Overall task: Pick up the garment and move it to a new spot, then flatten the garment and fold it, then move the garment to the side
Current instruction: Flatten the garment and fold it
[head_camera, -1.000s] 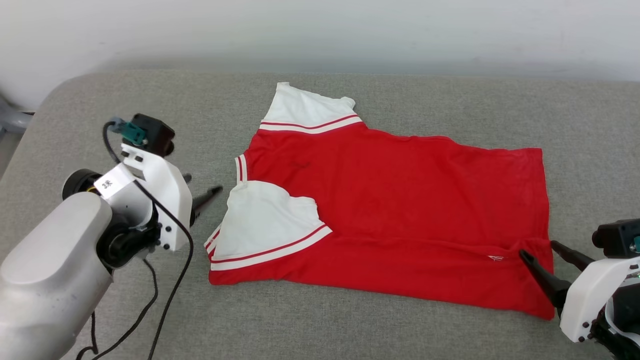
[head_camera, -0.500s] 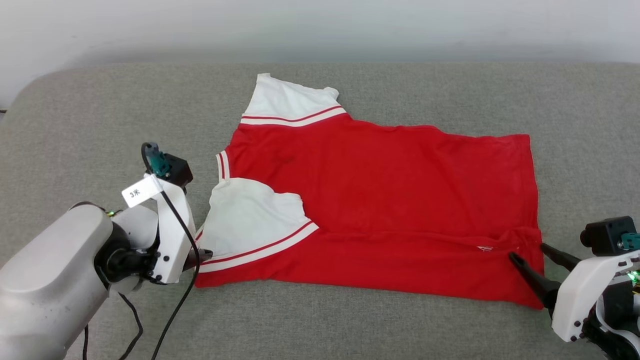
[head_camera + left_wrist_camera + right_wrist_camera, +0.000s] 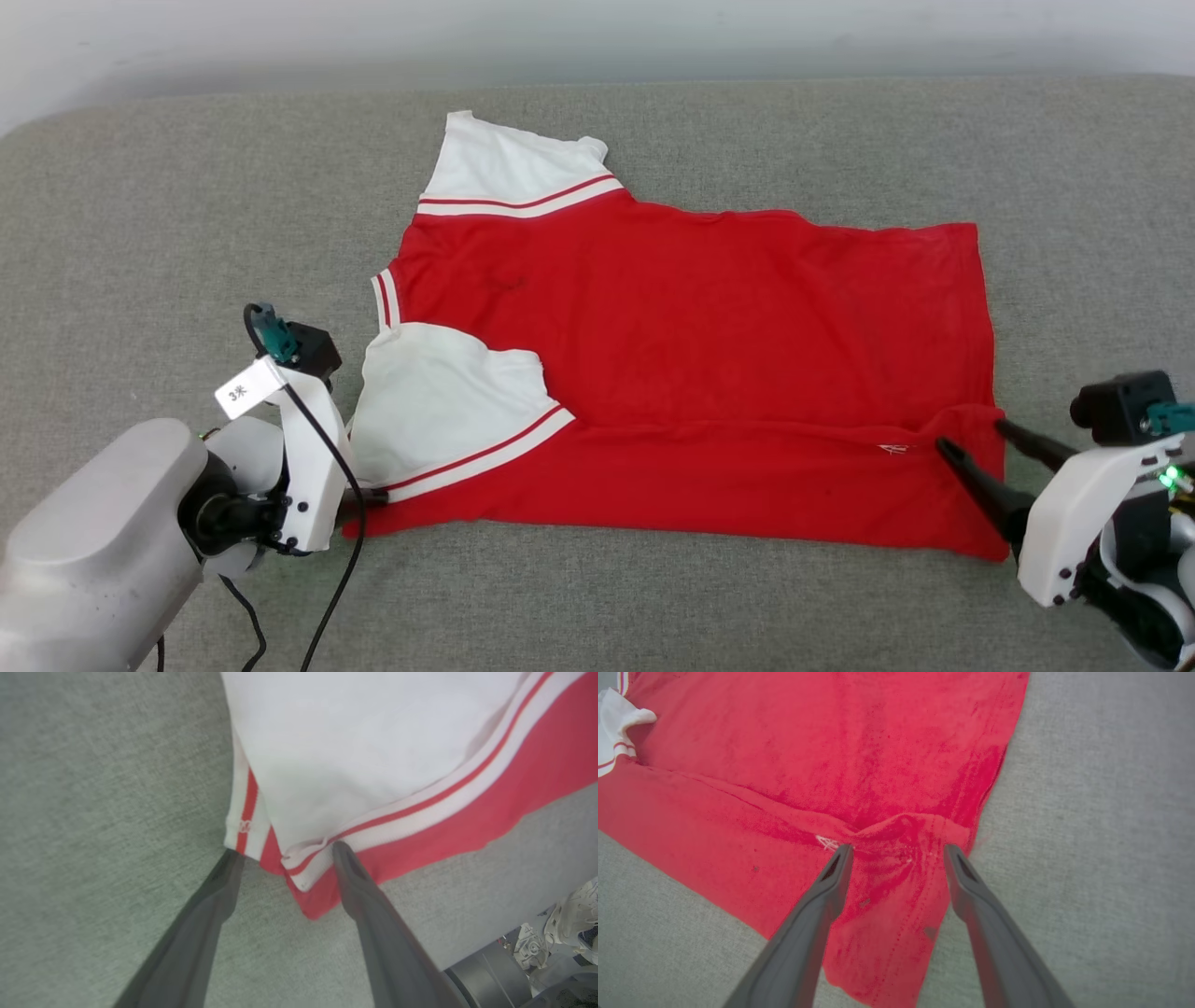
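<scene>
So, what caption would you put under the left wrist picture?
Open left gripper straddling a corner of the shirt, beside its white sleeve, on a grey surface.

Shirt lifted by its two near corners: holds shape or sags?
Likely floppy: the shirt lies limp, cloth bunched between the right gripper's open fingers. Lifted by two corners, its middle would probably sag. The folded-over sleeve may flop open.
</scene>
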Available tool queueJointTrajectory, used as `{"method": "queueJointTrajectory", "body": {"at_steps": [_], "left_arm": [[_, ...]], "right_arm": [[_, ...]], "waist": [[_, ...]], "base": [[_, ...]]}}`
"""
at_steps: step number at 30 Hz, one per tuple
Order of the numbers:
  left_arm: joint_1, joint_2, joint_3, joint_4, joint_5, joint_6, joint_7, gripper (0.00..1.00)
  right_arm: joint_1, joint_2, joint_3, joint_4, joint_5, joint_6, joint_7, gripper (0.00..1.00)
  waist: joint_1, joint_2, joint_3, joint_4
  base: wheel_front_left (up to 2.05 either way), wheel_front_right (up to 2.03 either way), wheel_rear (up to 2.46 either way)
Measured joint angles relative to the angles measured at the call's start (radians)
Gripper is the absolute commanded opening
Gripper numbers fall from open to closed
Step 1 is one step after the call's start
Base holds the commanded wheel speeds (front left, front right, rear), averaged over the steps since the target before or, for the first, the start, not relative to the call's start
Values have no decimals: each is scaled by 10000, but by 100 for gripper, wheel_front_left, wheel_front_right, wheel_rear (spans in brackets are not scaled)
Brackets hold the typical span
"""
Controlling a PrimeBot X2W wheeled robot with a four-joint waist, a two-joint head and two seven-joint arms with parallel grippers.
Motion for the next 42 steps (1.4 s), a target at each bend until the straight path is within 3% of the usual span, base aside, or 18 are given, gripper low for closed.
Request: {"method": "queueJointTrajectory", "body": {"at_steps": [6, 10, 16, 20, 23, 28, 34, 40, 41, 42], "left_arm": [[61, 36, -12, -259, -247, -23, -600, 0], [98, 234, -71, -805, -257, -25, -995, 0], [105, 525, -111, -1532, -150, -25, -1448, 0], [115, 556, -73, -1841, -92, -23, -1670, 0], [119, 577, -81, -2006, -15, 36, -1674, 0], [85, 550, -102, -2169, 105, 79, -1733, 0], [-19, 476, -157, -2174, 270, 117, -1774, 0], [-39, 355, -213, -2017, 297, 111, -1900, 0], [-25, 336, -219, -1979, 274, 109, -1944, 0], [17, 318, -207, -1935, 240, 109, -2002, 0]], "right_arm": [[-412, -525, -2, -476, -430, 2, 351, 100], [-691, -974, -247, -963, -627, 2, 1210, 100], [-765, -1904, 75, -1636, 75, 4, 3839, 100], [-616, -2197, 240, -1781, 771, 2, 5348, 100], [-537, -2075, 142, -1536, 853, 2, 5950, 100], [-533, -1275, -19, -878, 809, 2, 6378, 100], [-570, -479, -81, 201, 382, 0, 6197, 100], [-561, -249, 128, 924, 311, -13, 5762, 100], [-560, -244, 165, 982, 334, -17, 5653, 88], [-545, -240, 180, 1030, 401, -17, 5499, 16]], "waist": [[1, 0, -250, -20], [1, 0, -471, -25], [1, 0, -651, 47], [1, 0, -629, 96], [1, 0, -544, 147], [2, 0, -331, 275], [2, 0, -55, 437], [2, -1, 31, 548], [1, -1, -4, 546], [1, -1, -52, 542]], "base": [[0, 0, 0], [0, 0, 0], [0, 0, 0], [0, 0, 0], [0, 0, 0], [0, 0, 0], [0, 0, 0], [0, 0, 0], [0, 0, 0], [0, 0, 0]]}}
